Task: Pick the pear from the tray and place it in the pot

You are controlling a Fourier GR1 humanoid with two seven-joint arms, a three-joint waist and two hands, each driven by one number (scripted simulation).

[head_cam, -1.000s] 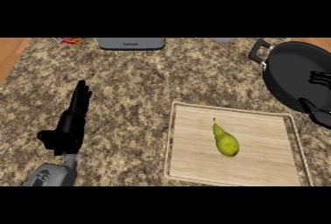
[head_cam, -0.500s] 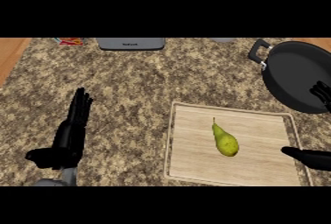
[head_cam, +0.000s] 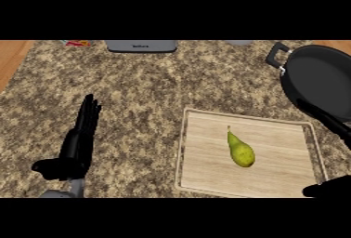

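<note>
Since half a second ago the right hand (head_cam: 329,189) has slipped lower and further right, so only a dark sliver of it shows at the bottom right corner, just off the tray's near corner; whether its fingers are spread or curled cannot be told. The left hand (head_cam: 77,144) has barely shifted and rests at the left over the speckled brown granite worktop (head_cam: 137,93), its fingers straight, close together and pointing away from the robot, holding nothing. The small yellow-green pear (head_cam: 240,151) lies on its side near the middle of the pale rectangular wooden tray (head_cam: 205,139), its narrow stem end pointing away from the robot and its fat rounded end nearer. The large round black pot (head_cam: 322,79) sits at the upper right, beyond the tray and partly cut off by the edge, with a handle at its upper left. The pear is probably light and fairly stiff, but its smooth, rounded skin looks likely to roll or slide on the flat wood, and it could bruise if squeezed hard. The best hold seems to be across the wide belly, fingers on one side and thumb on the other, not the thin tapering neck.
</note>
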